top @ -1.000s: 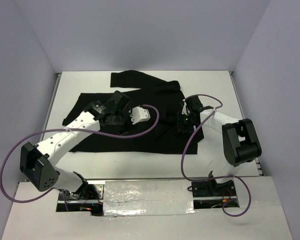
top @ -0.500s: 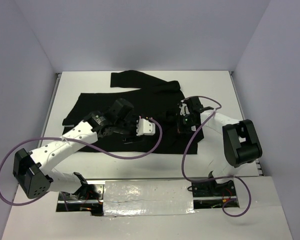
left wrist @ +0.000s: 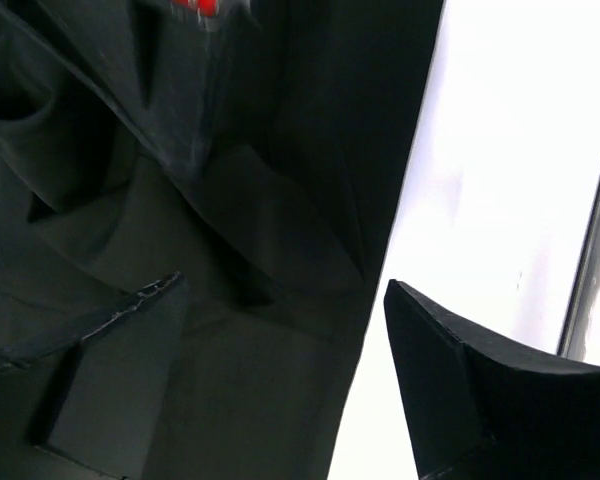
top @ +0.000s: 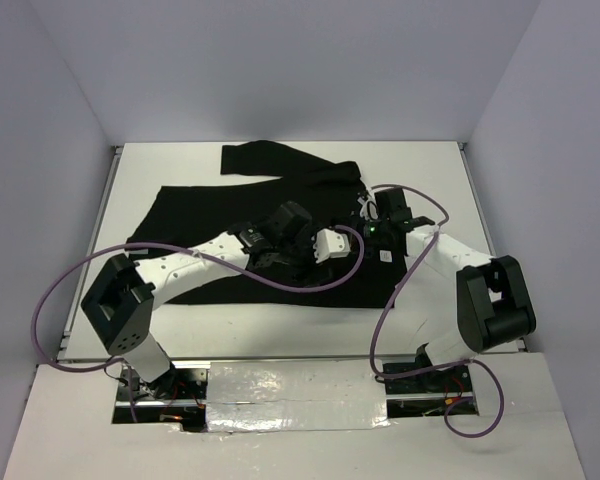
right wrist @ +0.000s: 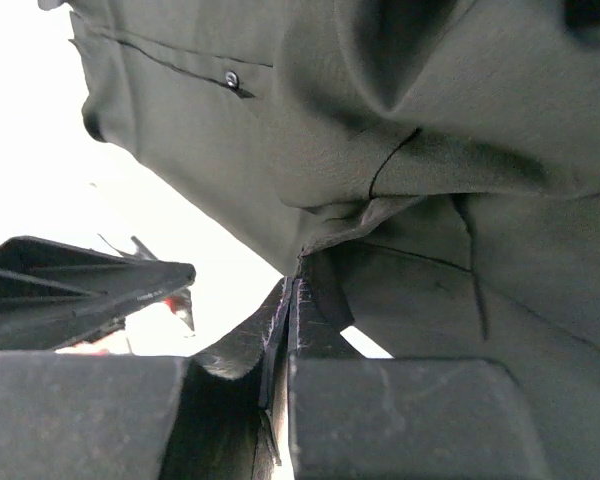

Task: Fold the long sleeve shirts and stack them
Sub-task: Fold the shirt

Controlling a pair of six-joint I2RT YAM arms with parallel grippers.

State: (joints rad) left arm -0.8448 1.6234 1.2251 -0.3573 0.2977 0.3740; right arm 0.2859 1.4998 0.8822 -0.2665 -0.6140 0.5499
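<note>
Right gripper (right wrist: 288, 350) clamps a fold of the black shirt (top: 210, 215) spread toward the table's (top: 430, 170) far edge, while the left gripper (left wrist: 280, 290), jaws apart over the cloth's edge, would do best to bite deep before lifting.

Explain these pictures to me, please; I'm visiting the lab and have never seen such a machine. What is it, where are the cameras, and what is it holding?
These are two robot arms bolted side by side at the near edge of a white table. The wide picture comes from a fixed camera above and behind them, so their bases sit at the bottom. The other two come from small cameras on each wrist, looking along that arm's own fingers. On the table lies one black long sleeve shirt, partly spread out, with a sleeve reaching towards the back. The right hand is shut, pinching a fold of the shirt's edge between its fingers. The left hand is open and holds nothing; it hangs over the shirt's edge, close to the right hand.
</note>
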